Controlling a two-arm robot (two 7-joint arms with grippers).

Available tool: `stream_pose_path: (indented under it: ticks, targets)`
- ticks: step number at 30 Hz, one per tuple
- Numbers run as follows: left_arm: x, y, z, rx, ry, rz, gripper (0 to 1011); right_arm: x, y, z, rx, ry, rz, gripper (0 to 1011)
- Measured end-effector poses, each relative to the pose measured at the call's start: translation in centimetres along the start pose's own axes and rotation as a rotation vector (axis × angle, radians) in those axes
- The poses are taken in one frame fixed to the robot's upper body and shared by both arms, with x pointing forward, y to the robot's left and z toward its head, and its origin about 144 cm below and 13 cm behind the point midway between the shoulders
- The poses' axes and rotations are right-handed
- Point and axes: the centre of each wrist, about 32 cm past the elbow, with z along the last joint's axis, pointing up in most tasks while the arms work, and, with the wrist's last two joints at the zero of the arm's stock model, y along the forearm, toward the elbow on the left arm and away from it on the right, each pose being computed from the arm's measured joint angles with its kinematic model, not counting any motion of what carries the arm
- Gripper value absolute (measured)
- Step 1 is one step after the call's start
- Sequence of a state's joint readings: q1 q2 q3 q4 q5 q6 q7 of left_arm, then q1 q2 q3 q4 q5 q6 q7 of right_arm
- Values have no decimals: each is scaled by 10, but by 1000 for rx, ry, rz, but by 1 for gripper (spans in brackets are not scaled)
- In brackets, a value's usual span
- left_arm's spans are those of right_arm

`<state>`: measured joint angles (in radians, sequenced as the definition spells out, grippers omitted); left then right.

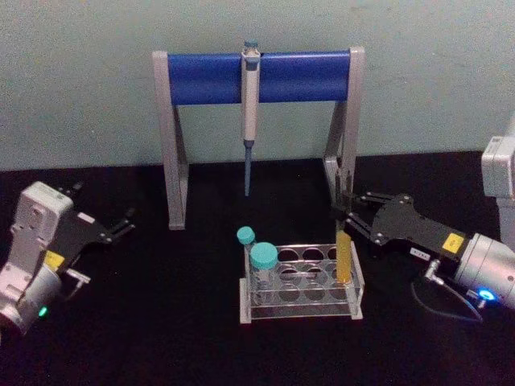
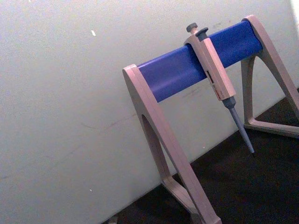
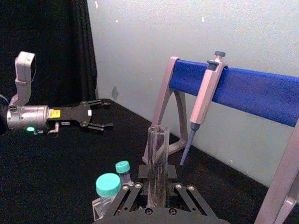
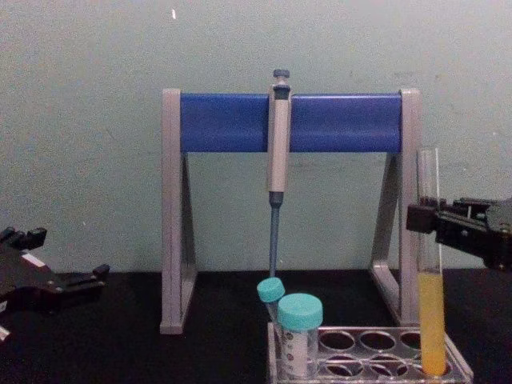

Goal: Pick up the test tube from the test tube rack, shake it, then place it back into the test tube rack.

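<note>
My left gripper [image 1: 125,223] hung low over the left side of the black table [image 1: 161,322], its fingers spread and holding nothing, with open room between it and the rack. The stand [image 1: 257,76] stood along the wall behind, and the pipette [image 1: 250,121] hung from the middle of its blue bar, its tip above the table behind the rack. The test tube rack [image 1: 299,310] sat in the middle, near the front. Two teal-capped tubes [image 1: 263,257] stood at its left end. The test tube [image 1: 344,257] was held upright with its bottom at the mouth of a hole at the right end, just in front of the stand's right leg. My right gripper [image 1: 342,212] reached in from the right, fingers pinching the glass above the yellow liquid.
</note>
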<state>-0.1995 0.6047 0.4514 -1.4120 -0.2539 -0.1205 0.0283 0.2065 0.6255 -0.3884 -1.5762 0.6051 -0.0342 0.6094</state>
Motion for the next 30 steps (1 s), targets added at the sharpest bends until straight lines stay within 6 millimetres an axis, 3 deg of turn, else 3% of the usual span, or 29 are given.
stream_pose_path:
  ticks: [30]
  targets:
    - [0, 0, 0, 0, 0, 0, 1001, 5, -1, -23, -1, 34, 34, 230]
